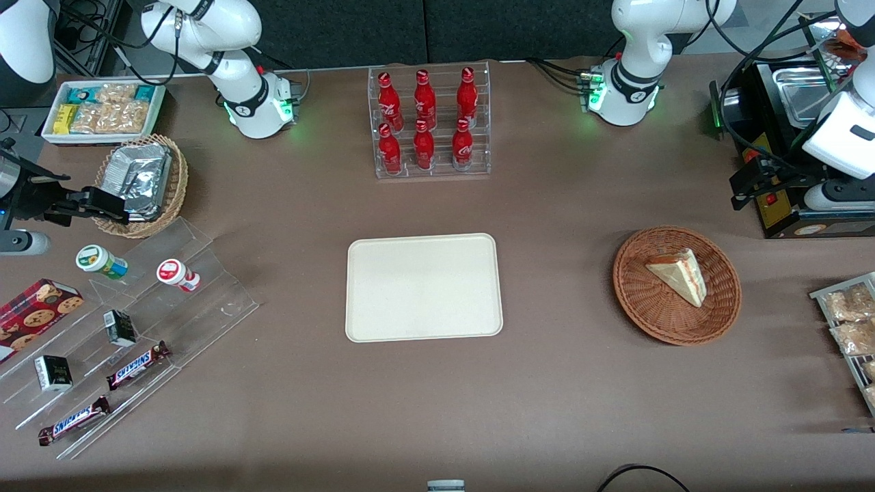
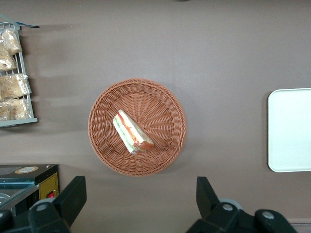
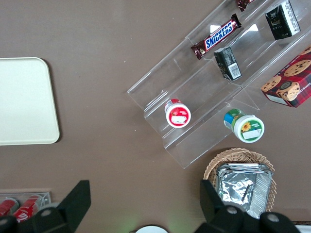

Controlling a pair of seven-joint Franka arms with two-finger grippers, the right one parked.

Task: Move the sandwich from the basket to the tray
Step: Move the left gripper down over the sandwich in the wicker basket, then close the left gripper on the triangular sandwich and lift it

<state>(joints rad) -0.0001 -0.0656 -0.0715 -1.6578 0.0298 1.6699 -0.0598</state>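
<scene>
The left gripper [image 2: 138,206] hangs open, seemingly well above the bench, as the wrapped sandwich [image 2: 132,132] lies diagonally in the wicker basket [image 2: 160,97] toward the working arm's end; the cream tray [image 1: 424,287] waits mid-bench

Woven wicker basket [image 1: 677,285], smooth matt tray [image 1: 424,287], matt brown tabletop [image 1: 547,383].

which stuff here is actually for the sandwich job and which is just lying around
For the job: sandwich, lying in the basket; tray, bare; gripper, open, high above the basket.

Lying about: cola bottles, Snickers bars, cookie box, foil packets.
</scene>
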